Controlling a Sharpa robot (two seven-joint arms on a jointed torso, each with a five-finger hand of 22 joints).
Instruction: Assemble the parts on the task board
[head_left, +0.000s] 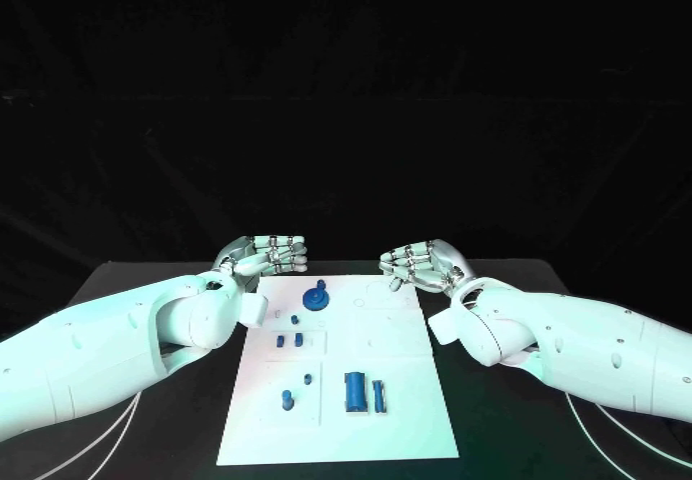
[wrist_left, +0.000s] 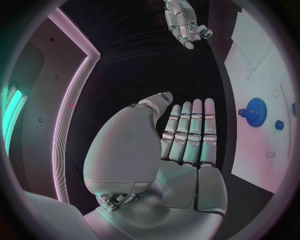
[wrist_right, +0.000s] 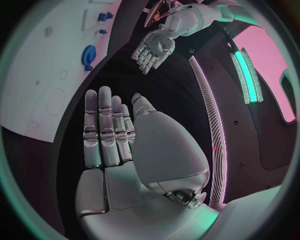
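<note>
Here your left hand (head_left: 268, 254) and right hand (head_left: 423, 265) hover empty, fingers straight and close together, flanking the task board's (head_left: 407, 420) far end, plausibly to keep clear the blue gear (head_left: 317, 297) and smaller parts (head_left: 356, 391) resting on it.

One task board (head_left: 339, 440), two robot hands, several blue parts (head_left: 355, 391)

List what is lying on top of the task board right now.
On the task board: a blue gear, small blue pieces mid-board, and two blue cylinders plus small pegs nearer the robot. Both arms overlap its side edges, hiding anything there.
</note>
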